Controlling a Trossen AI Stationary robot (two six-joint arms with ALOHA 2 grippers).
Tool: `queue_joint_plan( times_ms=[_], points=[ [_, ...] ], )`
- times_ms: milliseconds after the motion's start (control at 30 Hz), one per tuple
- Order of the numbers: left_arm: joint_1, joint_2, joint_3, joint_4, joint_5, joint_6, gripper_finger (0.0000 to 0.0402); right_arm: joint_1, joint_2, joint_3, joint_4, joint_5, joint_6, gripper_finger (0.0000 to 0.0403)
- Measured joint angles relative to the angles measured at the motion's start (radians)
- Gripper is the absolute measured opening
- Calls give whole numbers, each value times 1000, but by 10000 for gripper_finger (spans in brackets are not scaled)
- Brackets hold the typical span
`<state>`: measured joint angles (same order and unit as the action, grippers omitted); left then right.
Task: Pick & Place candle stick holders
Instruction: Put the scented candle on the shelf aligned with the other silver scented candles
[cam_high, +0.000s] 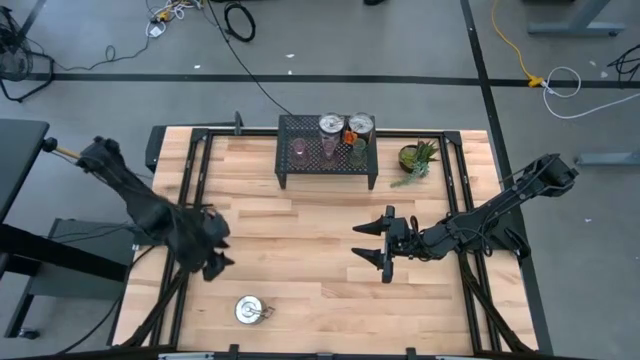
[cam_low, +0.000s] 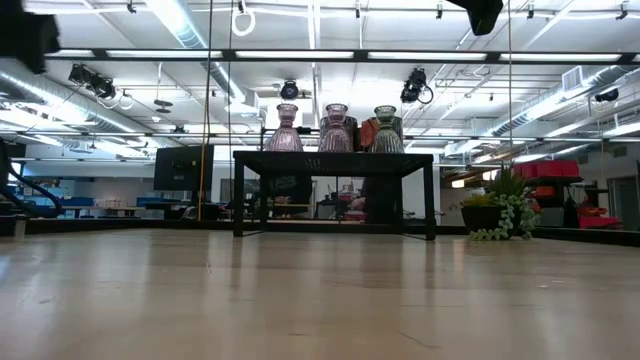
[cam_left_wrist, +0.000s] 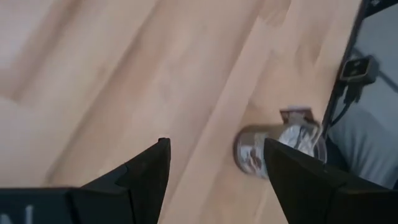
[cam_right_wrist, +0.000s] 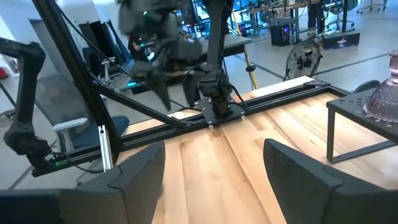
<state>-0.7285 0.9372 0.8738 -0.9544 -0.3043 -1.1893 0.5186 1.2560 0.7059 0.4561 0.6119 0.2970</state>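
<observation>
The left gripper (cam_high: 212, 255) hangs over the table's left side with its fingers (cam_left_wrist: 146, 177) spread apart and nothing between them. Just ahead of it, near the front edge of the table (cam_high: 300, 290), one silver holder (cam_high: 249, 309) stands alone on the bare wood; in the left wrist view the same holder (cam_left_wrist: 280, 149) shows between and beyond the two fingertips, not touching either.

The right gripper (cam_high: 378, 245) sits over the middle-right of the table, pointing toward the left arm, its jaws wide and empty. Its wrist view looks along the wood between its own fingers (cam_right_wrist: 134, 171) to the left gripper (cam_right_wrist: 168, 81) farther off, with a corner of the rack (cam_right_wrist: 357, 127) and part of a pinkish glass holder on it at the edge.

The black mesh rack (cam_high: 327, 150) stands at the back centre of the table. On it are two silver holders (cam_high: 331, 124), one of them (cam_high: 360, 124) with an orange part beside it, and in front of these three glass ones: two pinkish (cam_high: 298, 151) and one olive-green (cam_high: 357, 152). In the low view the three glass holders (cam_low: 336, 128) stand upright in a row on the rack top. A spiky green plant (cam_high: 417, 158) sits just right of the rack.
</observation>
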Motion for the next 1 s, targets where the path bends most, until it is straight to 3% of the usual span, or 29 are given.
queue_joint_plan(
  times_ms=[133, 333, 767, 1000],
  points=[
    [-103, 106, 0, 20, -9, -164, 258, 0, 0, 0, 0, 0, 8, 269],
    [-205, 230, 0, 116, -25, -294, 258, 0, 0, 0, 0, 0, 5, 269],
    [-291, 360, 0, 302, -84, -371, 258, 0, 0, 0, 0, 0, 1, 269],
    [-291, 422, 0, 335, -24, -368, 258, 0, 0, 0, 0, 1, 1, 269]
  ],
)
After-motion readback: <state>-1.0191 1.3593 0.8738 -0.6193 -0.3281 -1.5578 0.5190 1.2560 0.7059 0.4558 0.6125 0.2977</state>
